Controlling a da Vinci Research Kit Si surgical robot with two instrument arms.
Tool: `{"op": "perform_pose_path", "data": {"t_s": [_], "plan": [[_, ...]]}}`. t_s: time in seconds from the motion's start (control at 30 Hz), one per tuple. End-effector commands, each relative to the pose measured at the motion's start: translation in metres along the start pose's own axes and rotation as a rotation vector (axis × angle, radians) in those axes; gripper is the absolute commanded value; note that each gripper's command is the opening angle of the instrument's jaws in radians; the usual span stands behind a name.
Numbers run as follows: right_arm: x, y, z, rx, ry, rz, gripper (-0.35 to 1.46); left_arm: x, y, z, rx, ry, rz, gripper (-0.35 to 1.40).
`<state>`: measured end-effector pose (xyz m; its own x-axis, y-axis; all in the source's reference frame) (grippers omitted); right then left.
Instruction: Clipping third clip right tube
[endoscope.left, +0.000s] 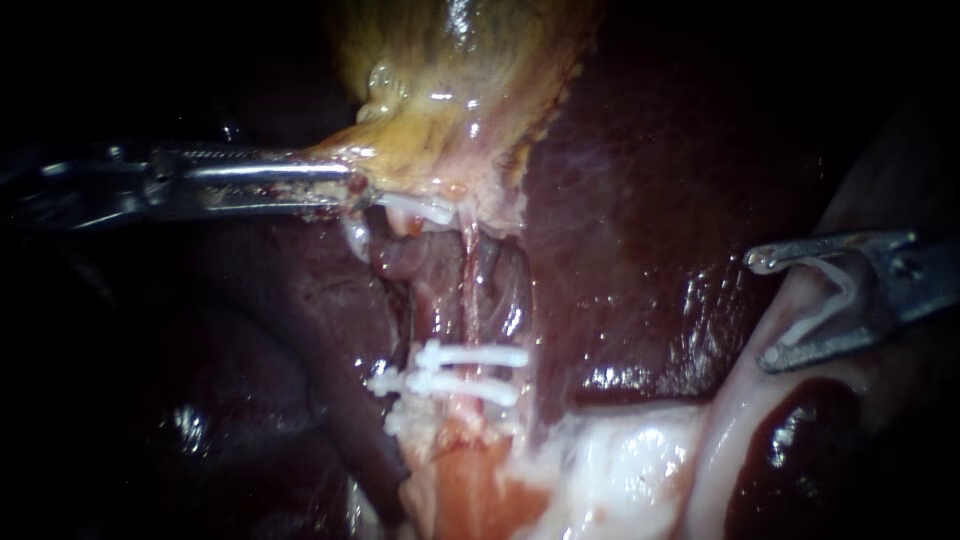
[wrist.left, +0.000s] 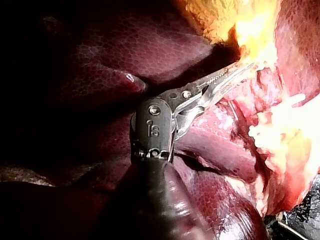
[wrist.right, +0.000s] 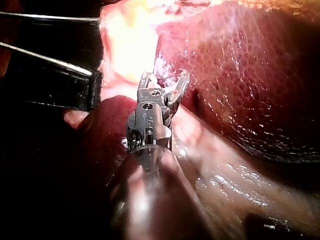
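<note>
My left instrument (endoscope.left: 352, 190) comes in from the left, its jaws shut on the yellowish lower edge of the gallbladder (endoscope.left: 450, 110); the left wrist view shows the same grip (wrist.left: 242, 70). Below it a thin pale tube (endoscope.left: 470, 290) runs down to two white clips (endoscope.left: 465, 368) lying across it, one just above the other. My right instrument (endoscope.left: 763, 308) hangs far to the right over the liver (endoscope.left: 640, 250), well apart from the tube. Its jaws stand wide apart, holding an open white clip (endoscope.left: 835, 295) seated between them, also seen in the right wrist view (wrist.right: 165, 82).
Pale fatty tissue (endoscope.left: 620, 460) and a whitish band (endoscope.left: 740, 400) lie below the right instrument. Dark liver (endoscope.left: 250, 330) fills the left side. In the right wrist view two thin metal shafts (wrist.right: 50, 62) lie apart at the upper left.
</note>
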<state>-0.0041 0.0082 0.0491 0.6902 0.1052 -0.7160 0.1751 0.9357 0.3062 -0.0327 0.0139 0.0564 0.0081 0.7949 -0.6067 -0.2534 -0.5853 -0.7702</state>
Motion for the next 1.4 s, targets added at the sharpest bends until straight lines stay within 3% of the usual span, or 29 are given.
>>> {"op": "perform_pose_path", "data": {"t_s": [0.03, 0.17, 0.37, 0.47, 0.63, 0.8, 0.9, 1.0, 1.27, 1.4], "plan": [[0.0, 0.0, 0.0, 0.001, 0.0, -0.001, 0.49, 0.0001, 0.0001, -0.0003, -0.001, 0.0, -0.001, -0.35], [0.0, 0.0, 0.0, 0.0, 0.0, 0.0, 0.49, 0.0018, 0.0006, -0.002, -0.014, -0.008, -0.011, -0.35], [-0.0001, 0.0001, 0.0001, -0.003, -0.003, 0.0, 0.49, 0.0054, 0.0015, -0.0055, -0.009, 0.04, -0.009, -0.35], [0.0, 0.0001, 0.0002, -0.006, -0.004, 0.0, 0.49, 0.0062, 0.0017, -0.0066, -0.005, 0.053, -0.009, -0.35], [0.0005, 0.0003, 0.0004, -0.008, 0.001, 0.004, 0.5, 0.006, 0.0016, -0.0066, -0.001, 0.054, -0.008, -0.35], [0.0028, 0.0014, 0.0018, -0.031, 0.122, 0.07, 0.49, 0.0059, 0.0016, -0.0066, 0.0, 0.054, -0.001, -0.35], [0.0044, 0.0021, 0.0031, 0.008, 0.188, 0.146, 0.49, 0.0059, 0.0016, -0.0066, 0.0, 0.054, -0.001, -0.35], [0.0062, 0.0027, 0.0052, 0.087, 0.244, 0.221, 0.49, 0.0058, 0.0016, -0.0065, 0.001, 0.054, 0.0, -0.35], [0.0103, 0.0042, 0.0104, 0.114, 0.358, 0.375, 0.49, 0.0056, 0.0016, -0.0063, 0.002, 0.055, 0.001, -0.35], [0.0119, 0.0051, 0.0132, 0.104, 0.366, 0.417, 0.48, 0.0055, 0.0016, -0.0062, 0.003, 0.055, 0.001, -0.35]]}}
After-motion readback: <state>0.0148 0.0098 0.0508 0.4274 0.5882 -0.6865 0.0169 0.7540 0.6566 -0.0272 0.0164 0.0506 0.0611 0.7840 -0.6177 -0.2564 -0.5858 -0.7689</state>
